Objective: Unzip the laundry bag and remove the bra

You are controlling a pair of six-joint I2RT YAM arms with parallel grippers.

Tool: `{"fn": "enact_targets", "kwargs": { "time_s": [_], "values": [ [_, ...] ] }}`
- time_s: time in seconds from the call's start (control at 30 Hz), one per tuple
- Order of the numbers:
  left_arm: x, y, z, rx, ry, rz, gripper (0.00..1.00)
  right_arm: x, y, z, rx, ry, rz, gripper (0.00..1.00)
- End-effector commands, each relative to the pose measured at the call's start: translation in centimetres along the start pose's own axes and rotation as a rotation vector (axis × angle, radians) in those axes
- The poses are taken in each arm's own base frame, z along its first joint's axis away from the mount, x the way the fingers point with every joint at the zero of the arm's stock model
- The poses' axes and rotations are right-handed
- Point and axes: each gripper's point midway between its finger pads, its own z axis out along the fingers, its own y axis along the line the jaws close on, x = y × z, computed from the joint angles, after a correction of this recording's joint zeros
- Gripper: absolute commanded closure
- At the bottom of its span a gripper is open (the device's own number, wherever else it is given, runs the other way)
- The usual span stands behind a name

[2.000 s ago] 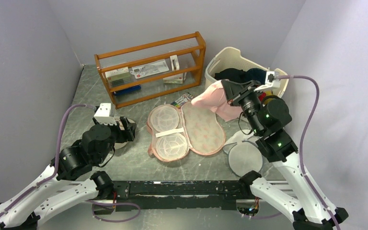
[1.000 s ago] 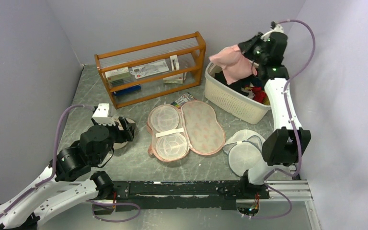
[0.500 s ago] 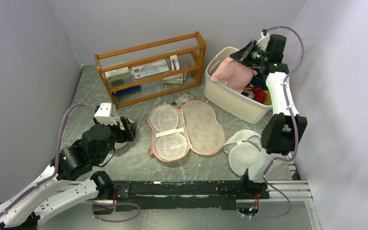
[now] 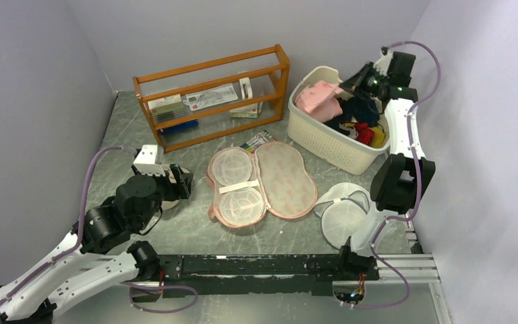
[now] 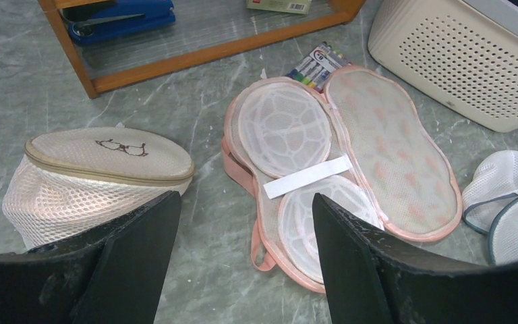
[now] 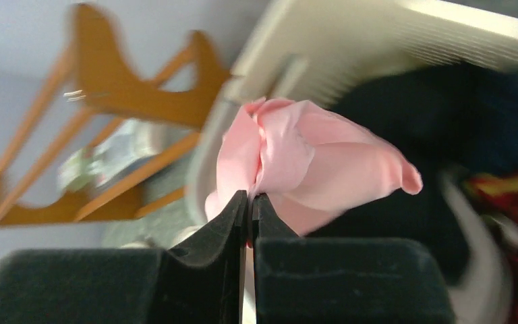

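R end effector [image 4: 343, 86] reaches far over basket [image 4: 324, 144] rim, clenched on bra [image 4: 315, 98]; L end effector [image 4: 184, 181] well above bench [image 4: 297, 233], released, apart from laundry bag [image 4: 284, 179].

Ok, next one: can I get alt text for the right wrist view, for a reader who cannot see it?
The right gripper is shut on a bunched pale pink bra, seen close up against a cream basket that holds dark and red clothes. A wooden rack sits blurred in the background on the left.
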Motion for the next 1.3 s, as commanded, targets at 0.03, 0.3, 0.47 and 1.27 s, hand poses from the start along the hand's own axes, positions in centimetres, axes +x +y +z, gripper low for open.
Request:
{"fn": "enact_targets", "kwargs": {
  "time_s": [0.03,0.3,0.47,1.27],
  "values": [
    [0.1,-0.8,0.6,0.025,0.005,0.015,0.17,1.2,-9.7,-3.4,0.47,0.048,-0.072,1.0],
    [0.2,-0.9,0.8,0.026,0.01,0.019,0.17,-1.3,-15.2,-8.4,0.915,0.012,-0.173,1.0],
    [0.4,-0.9,0.9,0.026,0.017,0.024,0.17,-2.0,-16.4,-11.0,1.095,-0.027,-0.203,1.0],
    [0.2,-1.0,0.7,0.04,0.01,0.016,0.18,3.2,-12.4,-8.2,0.857,0.017,-0.235,0.79]
  ]
}}
